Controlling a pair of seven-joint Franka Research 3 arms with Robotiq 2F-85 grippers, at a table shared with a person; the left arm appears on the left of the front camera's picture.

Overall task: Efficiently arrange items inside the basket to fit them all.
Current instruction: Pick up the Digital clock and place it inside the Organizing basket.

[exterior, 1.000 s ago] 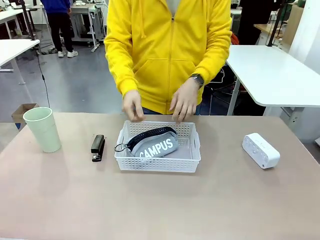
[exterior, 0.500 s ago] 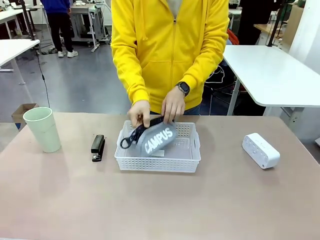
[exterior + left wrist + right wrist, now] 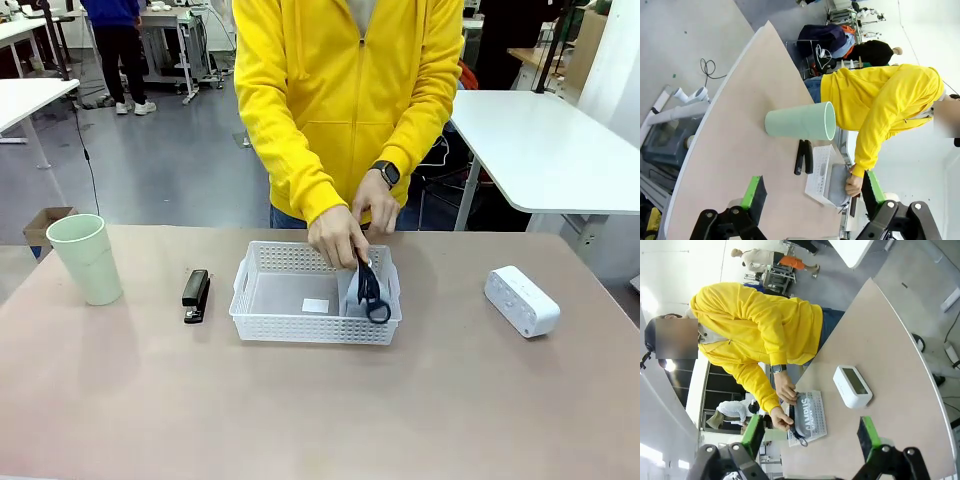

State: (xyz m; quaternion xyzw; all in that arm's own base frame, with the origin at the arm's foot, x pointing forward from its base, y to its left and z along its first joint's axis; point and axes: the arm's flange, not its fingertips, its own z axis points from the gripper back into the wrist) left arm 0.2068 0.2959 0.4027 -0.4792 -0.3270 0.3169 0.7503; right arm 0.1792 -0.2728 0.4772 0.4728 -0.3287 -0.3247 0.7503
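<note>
Beige tabletop (image 3: 320, 420), lattice-walled white plastic basket (image 3: 300, 325), soft grey CAMPUS pouch (image 3: 349, 292) now on edge at its right end, earlier flat, person's hand (image 3: 338, 236) pinching it, left gripper (image 3: 812, 192), right gripper (image 3: 811, 435) agape, empty.

Cup (image 3: 797, 121) on table (image 3: 735, 130), stapler (image 3: 803, 157) beside basket (image 3: 817, 170); person (image 3: 875, 100) gripping pouch (image 3: 836, 186).
</note>
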